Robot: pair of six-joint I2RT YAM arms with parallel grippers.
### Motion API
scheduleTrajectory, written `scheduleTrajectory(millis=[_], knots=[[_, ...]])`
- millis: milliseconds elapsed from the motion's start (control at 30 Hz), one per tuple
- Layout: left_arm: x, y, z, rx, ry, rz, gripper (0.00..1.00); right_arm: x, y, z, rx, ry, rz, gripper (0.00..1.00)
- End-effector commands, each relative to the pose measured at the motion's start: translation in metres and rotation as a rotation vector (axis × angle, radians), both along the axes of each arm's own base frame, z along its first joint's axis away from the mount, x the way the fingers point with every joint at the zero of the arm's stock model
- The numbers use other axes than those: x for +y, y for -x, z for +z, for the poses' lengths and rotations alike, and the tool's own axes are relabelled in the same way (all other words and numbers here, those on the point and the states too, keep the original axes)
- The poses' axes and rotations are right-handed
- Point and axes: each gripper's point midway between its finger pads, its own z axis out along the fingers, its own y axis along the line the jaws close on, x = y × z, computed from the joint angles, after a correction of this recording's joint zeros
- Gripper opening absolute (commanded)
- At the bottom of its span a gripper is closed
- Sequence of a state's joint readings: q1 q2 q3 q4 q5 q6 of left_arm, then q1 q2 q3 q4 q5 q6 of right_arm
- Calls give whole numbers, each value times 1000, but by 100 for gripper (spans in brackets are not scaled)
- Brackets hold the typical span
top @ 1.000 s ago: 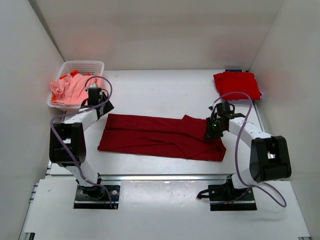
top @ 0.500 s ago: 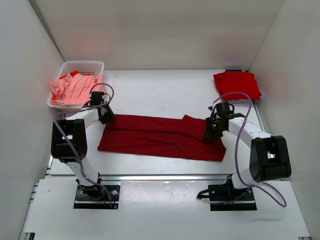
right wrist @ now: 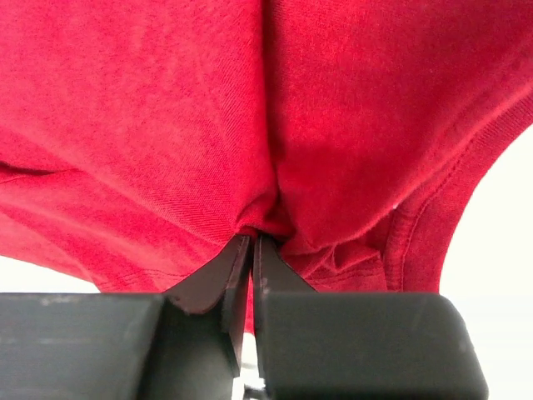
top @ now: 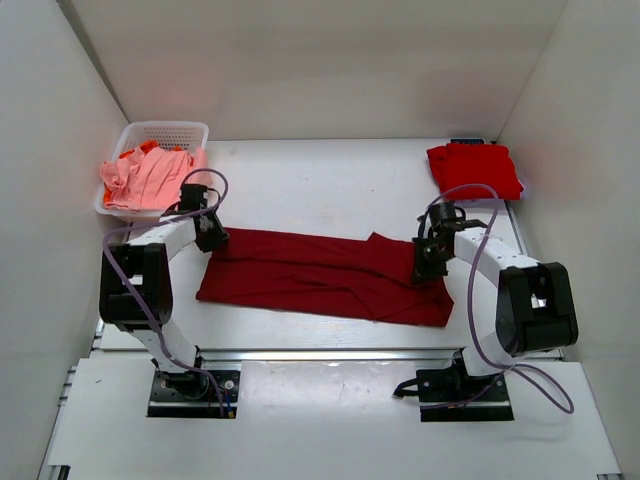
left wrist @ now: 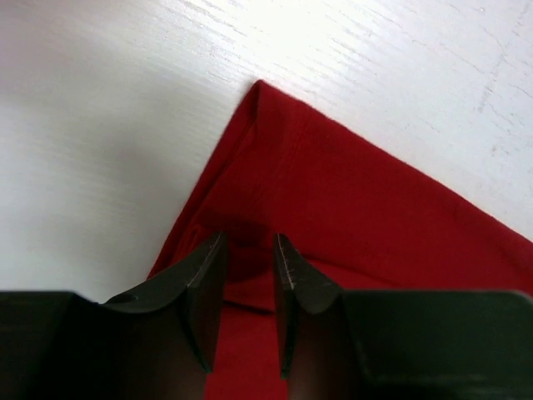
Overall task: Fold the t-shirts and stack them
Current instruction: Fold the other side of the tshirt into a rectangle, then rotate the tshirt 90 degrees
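Note:
The dark maroon t-shirt (top: pixel 320 275) lies spread in a long strip across the table's middle. My left gripper (top: pixel 211 238) stands over its far left corner. In the left wrist view the left gripper (left wrist: pixel 248 242) is open, a narrow gap between the fingers, with the maroon cloth (left wrist: pixel 358 208) under them. My right gripper (top: pixel 425 266) is at the shirt's right end. In the right wrist view it (right wrist: pixel 251 237) is shut on a pinched fold of the maroon cloth (right wrist: pixel 166 125). A bright red t-shirt (top: pixel 473 168) lies folded at the far right.
A white lattice basket (top: pixel 165 131) stands at the far left, holding a salmon-pink shirt (top: pixel 143 178) that hangs over its rim and an orange one (top: pixel 148 148). White walls close in the table on three sides.
My left gripper has moved from beside the basket toward me, onto the maroon shirt's far left corner. The right gripper has shifted slightly, still gripping the cloth.

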State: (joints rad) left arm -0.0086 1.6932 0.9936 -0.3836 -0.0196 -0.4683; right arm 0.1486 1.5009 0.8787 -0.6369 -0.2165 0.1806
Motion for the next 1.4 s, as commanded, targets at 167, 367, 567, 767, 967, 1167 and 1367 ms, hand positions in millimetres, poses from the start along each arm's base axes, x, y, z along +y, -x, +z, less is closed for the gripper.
scheduleTrajectory(millis=[167,367,567,767,967,1167,1367], knots=[[1,7,34,-56,-55,-57,41,-14,17,2,97,87,-74,16],[-14,2,47,-134,-67,-87,41,-15,7,27,12,114,-124,41],[-49,-12,42,-98,-129,-192,39,-15,1,46,-38,136,-160,44],[-73,6,2,13,-124,-287,38,14,22,39,-23,84,-119,0],[-72,32,-25,168,-133,-339,36,40,53,3,66,3,-114,0],[-76,58,-32,234,-108,-391,36,43,6,-18,76,-17,-162,0],[-97,92,-34,295,-56,-460,34,56,-112,-12,4,-47,-166,1]])
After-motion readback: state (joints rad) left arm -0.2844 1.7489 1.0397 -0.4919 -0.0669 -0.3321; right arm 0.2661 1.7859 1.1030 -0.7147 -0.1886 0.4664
